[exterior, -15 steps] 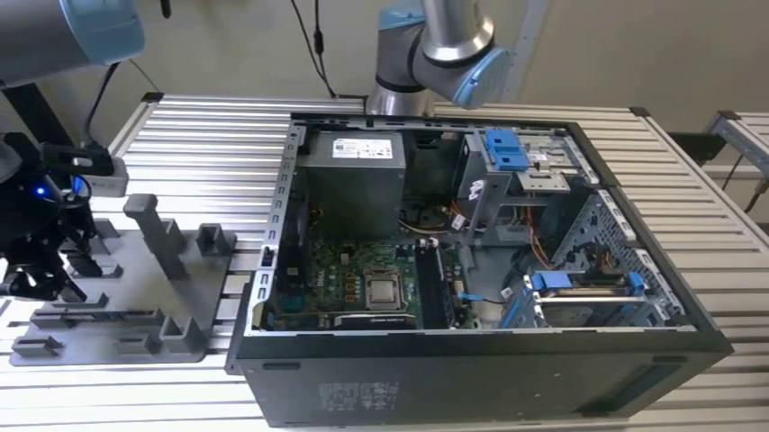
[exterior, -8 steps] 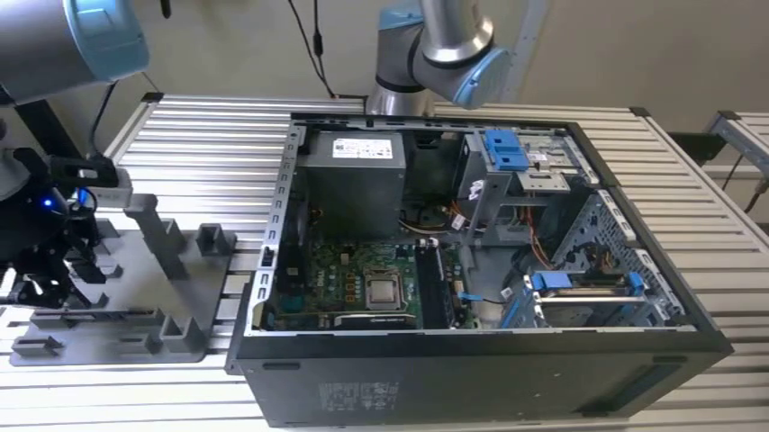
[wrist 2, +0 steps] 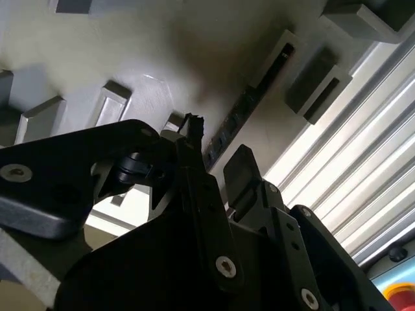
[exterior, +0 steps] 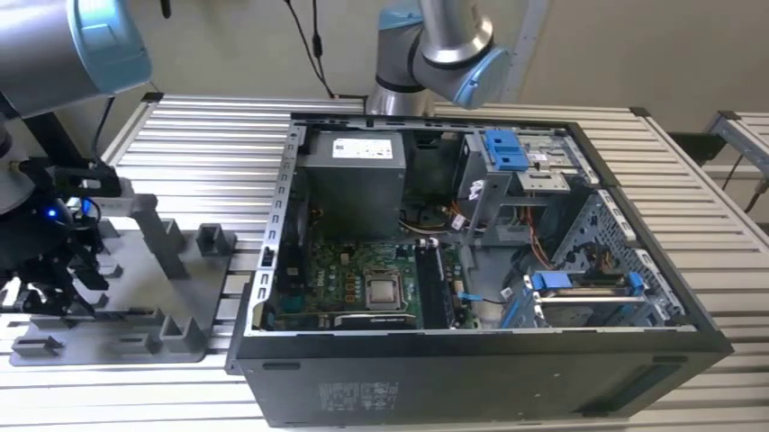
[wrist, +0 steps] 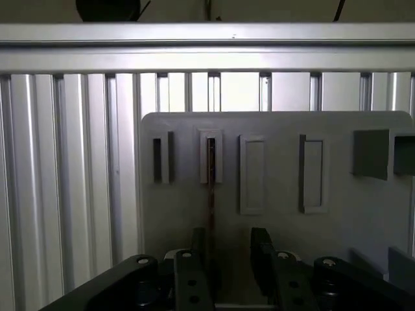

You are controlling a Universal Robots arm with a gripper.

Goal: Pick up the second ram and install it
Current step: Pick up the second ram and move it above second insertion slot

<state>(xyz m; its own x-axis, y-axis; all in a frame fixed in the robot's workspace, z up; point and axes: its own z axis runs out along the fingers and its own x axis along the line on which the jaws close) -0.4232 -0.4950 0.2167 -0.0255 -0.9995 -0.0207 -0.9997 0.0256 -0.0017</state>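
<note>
- Claw (wrist: 228, 236) hangs low over the grey holder tray (wrist: 282, 194). Its fingers are set a moderate way apart and grip nothing.
- Second ram (wrist: 211, 175) stands on its thin edge in a slot of the tray, kept upright by small raised posts. In both wrist views it reads as a narrow dark strip running in toward the claw.
- Its near end lies in the gap between the fingers, closer to one finger than to the other. Whether that finger touches it I cannot tell.
- Standing the stick on edge is, I judge, the point of the tray. The two flat faces are offered to the fingers, so a pinch can take it squarely.
- Claw lines up along the stick for the same reason, one finger to each face.
- Tray rests on the slatted table (exterior: 204, 153). On that table, just beside the tray on the exterior view's right, lies the open computer case (exterior: 481, 378). Its side panel is off, so the motherboard (exterior: 360, 279) faces up and can be reached from above.
- Work stands at the grasp, by my reading. The ram is not lifted; it sits in the tray, apart from the case.
</note>
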